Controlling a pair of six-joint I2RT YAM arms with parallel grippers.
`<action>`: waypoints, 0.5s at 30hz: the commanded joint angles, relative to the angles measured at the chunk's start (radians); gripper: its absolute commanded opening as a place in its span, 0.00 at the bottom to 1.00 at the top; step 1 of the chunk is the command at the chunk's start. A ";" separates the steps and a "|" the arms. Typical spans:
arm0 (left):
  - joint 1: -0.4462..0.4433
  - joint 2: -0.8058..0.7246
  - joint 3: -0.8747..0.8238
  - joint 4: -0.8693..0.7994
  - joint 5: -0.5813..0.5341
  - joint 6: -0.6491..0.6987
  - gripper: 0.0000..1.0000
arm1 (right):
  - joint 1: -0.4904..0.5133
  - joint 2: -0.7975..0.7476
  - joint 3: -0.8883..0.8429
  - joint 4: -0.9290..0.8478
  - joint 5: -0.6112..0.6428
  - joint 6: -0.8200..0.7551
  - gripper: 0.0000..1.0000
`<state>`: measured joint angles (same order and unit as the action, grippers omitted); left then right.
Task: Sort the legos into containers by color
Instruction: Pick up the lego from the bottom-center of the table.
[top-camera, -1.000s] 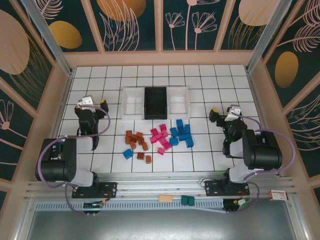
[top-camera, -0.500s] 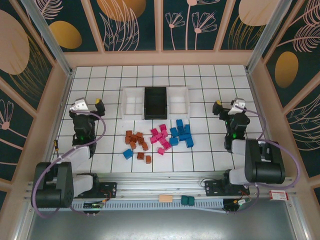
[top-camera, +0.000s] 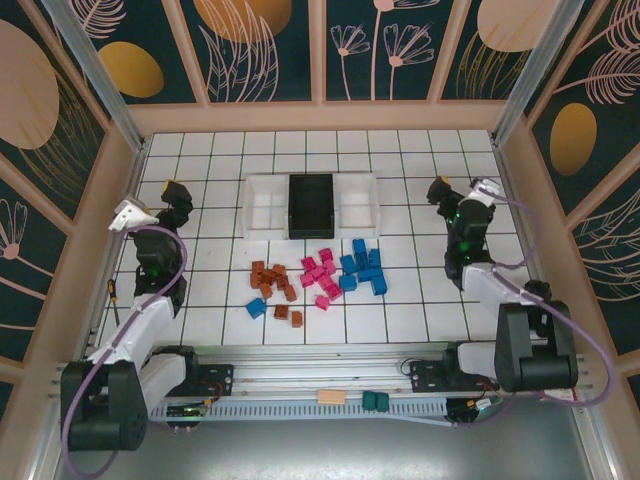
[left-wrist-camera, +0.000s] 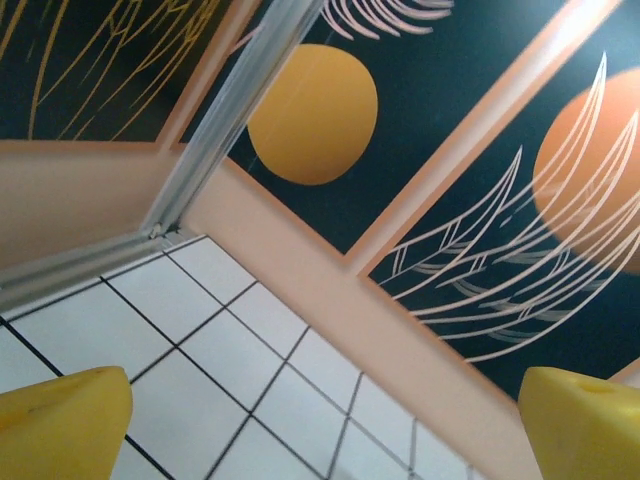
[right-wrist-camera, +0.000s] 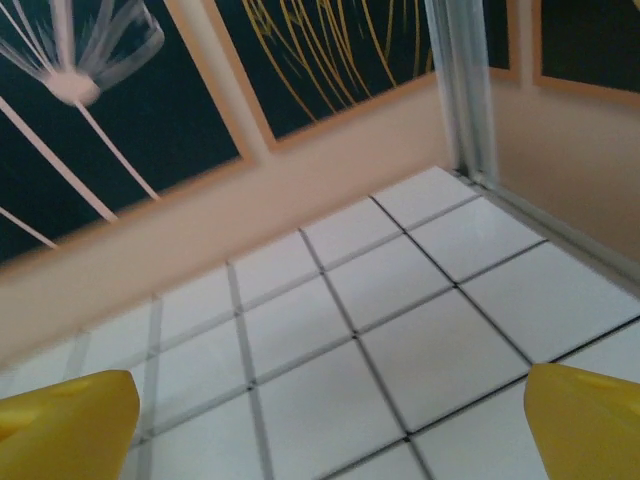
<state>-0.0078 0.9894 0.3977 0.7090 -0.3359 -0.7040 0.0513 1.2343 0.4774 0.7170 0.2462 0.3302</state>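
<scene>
We see the left end effector (top-camera: 153, 204) by the left edge of the desk (top-camera: 400, 160), fingers wide apart, empty. The legos (top-camera: 315, 275) lie mid-desk in brown, pink and blue clusters, just in front of the containers (top-camera: 250, 205). The right end effector (top-camera: 460, 195) is likewise spread, holding nothing.

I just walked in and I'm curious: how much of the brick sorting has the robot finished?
Nothing looks done: the three bins look empty. Nothing is in hand: the left arm and right arm hold their jaws wide open and empty. All left: the brown-orange bricks, pink bricks and blue bricks lie on the table in front of the bins.
</scene>
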 joint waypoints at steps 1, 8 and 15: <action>-0.006 -0.088 0.017 -0.108 -0.052 -0.217 0.99 | -0.090 -0.093 -0.117 0.123 -0.132 0.341 0.99; -0.006 -0.168 -0.007 -0.076 0.040 -0.160 0.99 | -0.223 0.073 0.078 -0.141 -0.573 0.423 0.99; -0.006 -0.161 -0.005 -0.120 0.159 -0.181 0.99 | 0.088 0.031 0.165 -0.363 0.219 0.039 0.99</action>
<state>-0.0078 0.8310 0.3977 0.6144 -0.2531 -0.8627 0.0235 1.3067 0.6281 0.4389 0.0849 0.5476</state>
